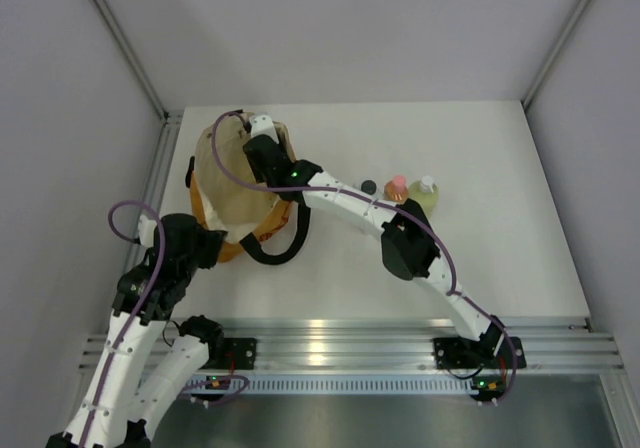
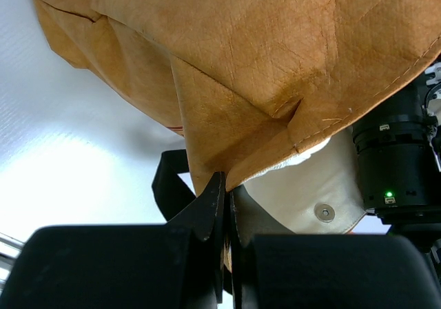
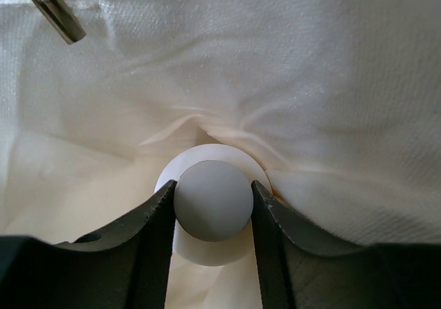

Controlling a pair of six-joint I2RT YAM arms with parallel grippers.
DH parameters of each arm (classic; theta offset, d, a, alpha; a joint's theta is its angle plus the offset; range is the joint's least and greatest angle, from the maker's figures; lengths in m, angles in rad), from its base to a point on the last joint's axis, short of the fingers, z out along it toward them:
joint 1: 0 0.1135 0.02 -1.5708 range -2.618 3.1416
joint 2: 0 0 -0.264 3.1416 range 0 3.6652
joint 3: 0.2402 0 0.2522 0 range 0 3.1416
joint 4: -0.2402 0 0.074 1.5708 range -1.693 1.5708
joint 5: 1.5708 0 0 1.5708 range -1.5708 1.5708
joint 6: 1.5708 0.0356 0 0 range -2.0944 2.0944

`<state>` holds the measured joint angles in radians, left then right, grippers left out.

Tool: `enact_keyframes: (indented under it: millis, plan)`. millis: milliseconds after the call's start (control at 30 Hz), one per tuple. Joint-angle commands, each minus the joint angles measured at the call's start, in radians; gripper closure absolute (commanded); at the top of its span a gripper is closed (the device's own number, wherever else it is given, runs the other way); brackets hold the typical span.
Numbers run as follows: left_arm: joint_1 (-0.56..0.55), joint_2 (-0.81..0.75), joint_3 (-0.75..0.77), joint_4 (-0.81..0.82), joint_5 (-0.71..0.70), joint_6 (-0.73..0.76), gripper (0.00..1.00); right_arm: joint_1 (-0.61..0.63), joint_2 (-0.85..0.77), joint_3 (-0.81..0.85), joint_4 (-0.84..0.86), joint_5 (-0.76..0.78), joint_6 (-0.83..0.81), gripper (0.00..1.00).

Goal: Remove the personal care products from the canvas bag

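Left fingers (image 2: pixel 226 188): closed tight on a fold of the bag's mustard rim; I see fabric pinched between the two black tips.
Right fingers (image 3: pixel 212 185): down inside the bag, pressed against both sides of a round cap, so I read them as gripping it.
Fourth bottle (image 3: pixel 213 205): inside the bag, seen from straight above on my right wrist view. Only the pale round cap and a white ring under it show. The body is hidden, and cream lining bunches round it from 9 through 12 to 3 o'clock.
Canvas bag (image 1: pixel 232 193): on the counter (image 1: pixel 500 258) at about 9 to 10 o'clock from its middle, mouth up. The right arm reaches in from 4 o'clock, and the left fingers hold the rim at 6 to 7 o'clock.
Black-capped bottle (image 1: pixel 369 186): upright on the counter, just at 12 o'clock of its middle, at the 9 o'clock end of a short row.
Orange bottle (image 1: pixel 397 190): pink cap, middle of the row.
Pale green bottle (image 1: pixel 426 194): white cap, at the 3 o'clock end; touching the orange one or just beside it, I cannot tell which.
Black strap (image 1: pixel 282 250): loops onto the counter at the bag's 5 o'clock.
Metal clip (image 3: pixel 55 14): hangs on the lining at 10 o'clock of my right wrist view.
Snap stud (image 2: pixel 324 212): on the cream lining, at 3 o'clock of the left fingers.
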<state>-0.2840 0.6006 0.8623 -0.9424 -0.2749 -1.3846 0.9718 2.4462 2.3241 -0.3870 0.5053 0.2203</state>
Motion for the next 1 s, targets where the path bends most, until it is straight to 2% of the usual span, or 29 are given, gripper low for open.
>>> enact_keyframes:
  millis: [0, 133, 167, 267, 600, 967]
  plan:
    - [0.0, 0.014, 0.02, 0.004, -0.037, 0.016, 1.0, -0.018, 0.025, -0.015, -0.076, -0.057, 0.019, 0.61]
    - [0.0, 0.011, 0.02, 0.002, -0.041, 0.016, 1.0, -0.022, 0.03, -0.02, -0.076, -0.071, 0.022, 0.74]
    - [0.0, 0.011, 0.02, 0.001, -0.043, 0.016, 1.0, -0.022, 0.027, -0.019, -0.076, -0.074, 0.024, 0.84]
    - [0.0, 0.011, 0.023, 0.004, -0.046, 0.016, 1.0, -0.022, 0.014, -0.012, -0.075, -0.077, 0.028, 1.0]
    - [0.0, 0.024, 0.023, 0.004, -0.044, 0.019, 1.0, -0.004, -0.096, 0.02, 0.016, -0.03, -0.065, 1.0]
    - [0.0, 0.027, 0.023, 0.004, -0.047, 0.019, 1.0, 0.027, -0.191, 0.047, 0.076, -0.05, -0.171, 1.0]
